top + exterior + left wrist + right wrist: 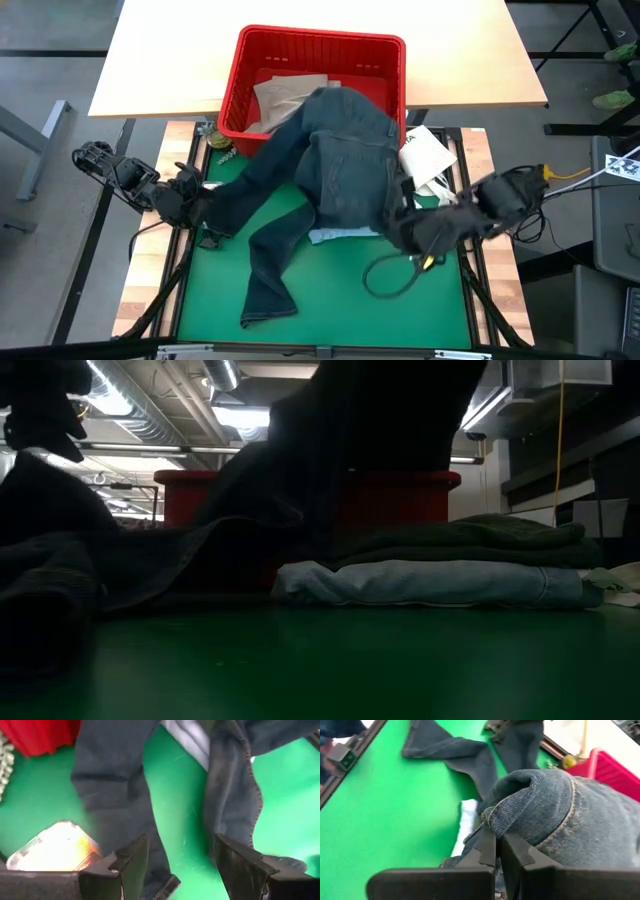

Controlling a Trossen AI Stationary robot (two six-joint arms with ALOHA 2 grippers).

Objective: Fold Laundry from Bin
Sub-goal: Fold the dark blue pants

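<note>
The dark blue jeans [340, 160] drape from the red bin [385, 60] over its near rim onto the green mat. One leg [265, 290] lies toward the near edge. The other leg [107, 785] runs left, and its end lies under one finger of my left gripper [182, 865], [205, 212]. My right gripper [495, 845], [405, 225] is shut on the jeans' top end. Tan trousers [285, 95] lie in the bin. A folded dark green garment [470, 532] rests on a folded light blue one [440, 582] on the mat, under the jeans. My left gripper stands open with one finger over the leg's end [162, 887]; whether a finger touches it cannot be told. My right gripper pinches a thick seamed fold of denim [492, 817] at the jeans' top end between its shut fingers. It comes slanting down from the table's right. The denim bunches up over the fingers, raised off the mat, while the legs trail on it.
A white packet [430, 155] lies on the mat right of the bin. A dark cable loop [390, 275] hangs over the mat near the right gripper. The mat's near half [340, 310] is bare beside the jeans leg. A pale tabletop [180, 60] lies behind the bin.
</note>
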